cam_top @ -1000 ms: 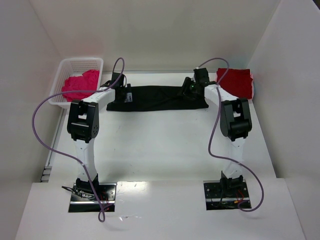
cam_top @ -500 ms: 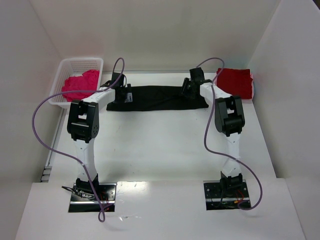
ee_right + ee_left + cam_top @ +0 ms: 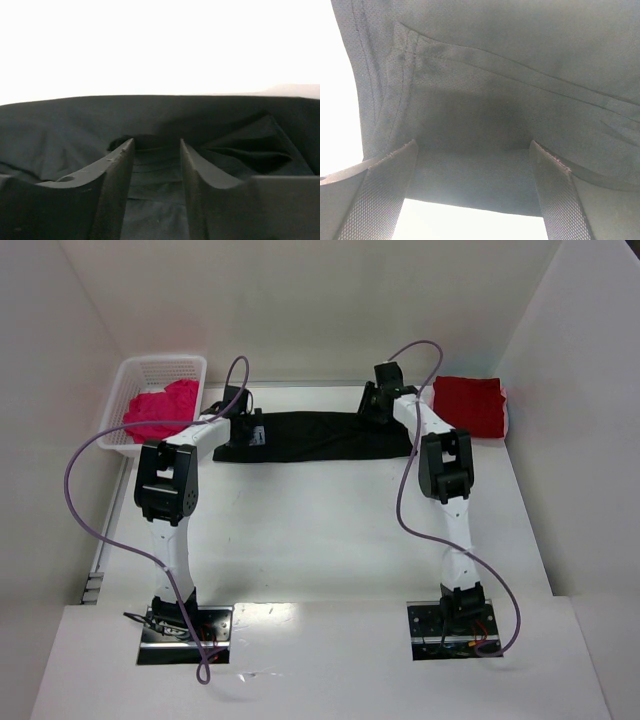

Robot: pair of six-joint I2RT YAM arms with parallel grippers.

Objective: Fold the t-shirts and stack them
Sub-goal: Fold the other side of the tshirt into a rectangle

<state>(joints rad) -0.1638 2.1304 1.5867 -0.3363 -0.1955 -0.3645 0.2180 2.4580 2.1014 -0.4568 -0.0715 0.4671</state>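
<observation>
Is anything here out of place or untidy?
Only the pink t-shirt: it lies crumpled in the white basket, while the red t-shirt sits folded and the black t-shirt lies flat.

Black t-shirt (image 3: 310, 436), dark red t-shirt (image 3: 471, 405) and magenta-pink t-shirt (image 3: 160, 409) are plain, the basket (image 3: 166, 362) white

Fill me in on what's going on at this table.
Both arms are on the black t-shirt, laid as a long folded band across the far side of the table. The left pincer is open over its left end. The right pincer sits low on its right part, jaws narrowly apart, grip unclear. The dark red t-shirt lies folded at the far right, and the magenta-pink t-shirt is bunched in the white basket.
</observation>
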